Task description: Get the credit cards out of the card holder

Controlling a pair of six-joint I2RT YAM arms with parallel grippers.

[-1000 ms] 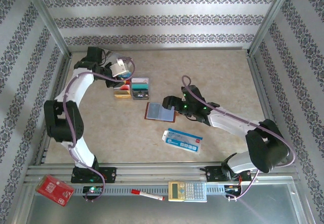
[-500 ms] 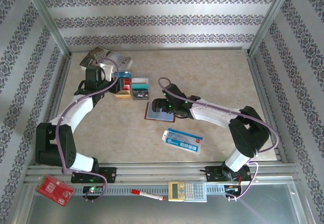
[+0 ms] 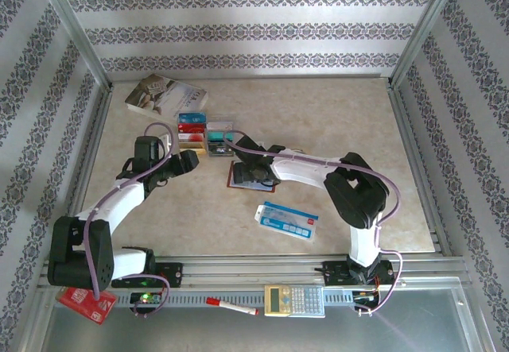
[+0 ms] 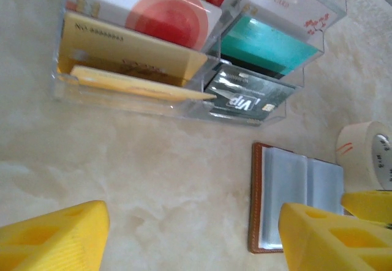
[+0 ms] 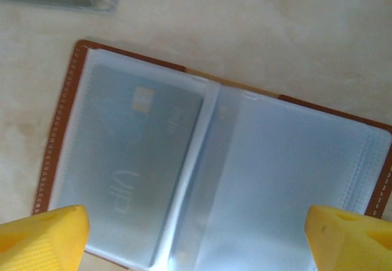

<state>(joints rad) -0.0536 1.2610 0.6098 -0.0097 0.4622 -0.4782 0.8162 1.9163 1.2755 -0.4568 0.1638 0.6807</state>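
Two claws: the left claw (image 4: 190,240) and the right claw (image 5: 196,237) are both spread wide, and nothing is pinched in either one.
Left claw: it hangs over a bare bit of the counter (image 4: 153,179), near the front of the clear box (image 4: 122,100).
Right claw: it hangs right over the card holder (image 5: 214,173), with one of its yellow fingers (image 5: 40,234) out at each side. I cannot tell if they touch it.
Card holder: it lies open and flat in the middle of the counter, with a brown edge all around and cloudy plastic pockets facing up.
Card still inside: one grey card (image 5: 135,161) with "VIP" on it sits in the left pocket, seen from the right wrist. I cannot tell if the other pocket has a card.
Clear box: it stands near the holder, a bit farther back. Cards stand in it in rows: a gold card (image 4: 128,54), a teal card (image 4: 266,41), a black card (image 4: 245,96) and a white card (image 4: 147,11) with a red circle.
Other things: a book (image 3: 167,96) lies at the far left. A blue-and-white packet (image 3: 287,220) lies closer than the holder. A red packet (image 3: 87,304), a red pen (image 3: 231,306) and a calculator (image 3: 294,299) lie along the near edge.
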